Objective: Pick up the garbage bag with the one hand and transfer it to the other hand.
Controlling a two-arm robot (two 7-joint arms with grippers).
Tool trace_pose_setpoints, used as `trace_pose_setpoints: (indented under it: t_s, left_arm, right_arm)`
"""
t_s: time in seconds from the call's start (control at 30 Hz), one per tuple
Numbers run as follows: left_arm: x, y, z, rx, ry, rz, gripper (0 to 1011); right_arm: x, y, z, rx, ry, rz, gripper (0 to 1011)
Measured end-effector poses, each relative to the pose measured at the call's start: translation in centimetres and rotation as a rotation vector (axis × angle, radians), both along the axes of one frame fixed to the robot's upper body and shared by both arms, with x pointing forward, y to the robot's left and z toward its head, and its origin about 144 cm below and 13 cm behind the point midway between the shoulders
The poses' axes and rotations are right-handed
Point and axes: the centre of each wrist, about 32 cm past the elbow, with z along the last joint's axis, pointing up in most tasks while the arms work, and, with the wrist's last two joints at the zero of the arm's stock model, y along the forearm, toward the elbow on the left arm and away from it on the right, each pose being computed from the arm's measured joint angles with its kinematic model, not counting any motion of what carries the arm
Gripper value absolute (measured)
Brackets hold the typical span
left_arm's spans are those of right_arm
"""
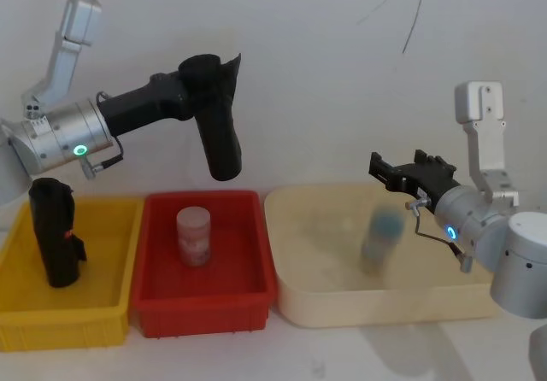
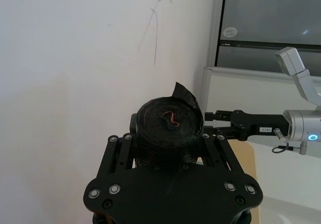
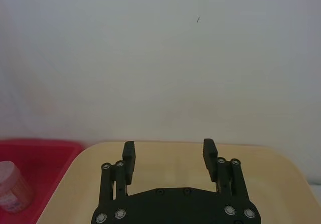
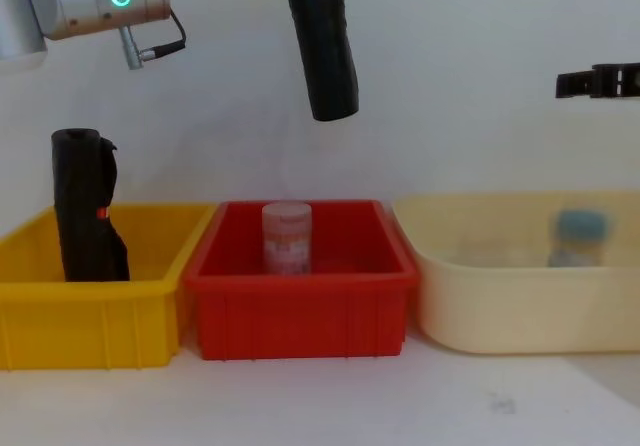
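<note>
A white wall backs your bench (image 1: 359, 355), which carries three bins (image 1: 205, 317). In the head view you see the one hand (image 1: 202, 73) clamped on the top of one of the two garbage bags (image 1: 222, 146), its long axis near vertical, with the other hand (image 1: 391, 167) well apart to its right. Right wrist view: those jaws gape empty. Chest view: one marked roll (image 4: 85, 201) stands in the yellow bin (image 4: 90, 321).
</note>
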Motion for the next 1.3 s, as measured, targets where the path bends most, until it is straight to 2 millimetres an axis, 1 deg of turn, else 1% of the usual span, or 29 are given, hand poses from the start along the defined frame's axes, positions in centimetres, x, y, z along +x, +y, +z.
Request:
trace_pose_setpoints:
  t_s: [0.03, 0.13, 0.23, 0.27, 0.73, 1.13, 1.3]
  left_arm:
    - [0.0, 0.0, 0.0, 0.0, 0.0, 0.0, 542]
    - [0.1, 0.0, 0.0, 0.001, 0.001, -0.006, 542]
    - [0.2, -0.1, 0.0, 0.002, 0.002, -0.01, 542]
    - [0.2, -0.1, 0.0, 0.002, 0.003, -0.011, 542]
    - [0.3, -0.2, 0.0, 0.005, 0.005, -0.017, 542]
    - [0.3, -0.2, 0.0, 0.006, 0.006, -0.019, 542]
    - [0.3, -0.2, 0.0, 0.006, 0.006, -0.02, 542]
  right_arm:
    - [0.0, 0.0, 0.0, 0.0, 0.0, 0.0, 813]
    - [-0.1, -0.1, -0.1, 0.002, 0.004, -0.003, 916]
    - [-0.1, -0.1, -0.1, 0.003, 0.005, -0.004, 962]
    - [-0.1, -0.1, -0.1, 0.003, 0.005, -0.004, 1001]
    - [-0.9, 0.2, -0.2, 0.01, -0.013, 0.102, 1000]
    - [-1.5, 0.7, 0.0, 0.015, -0.048, 0.262, 1000]
    - [-1.5, 1.3, 0.0, 0.017, -0.064, 0.343, 1000]
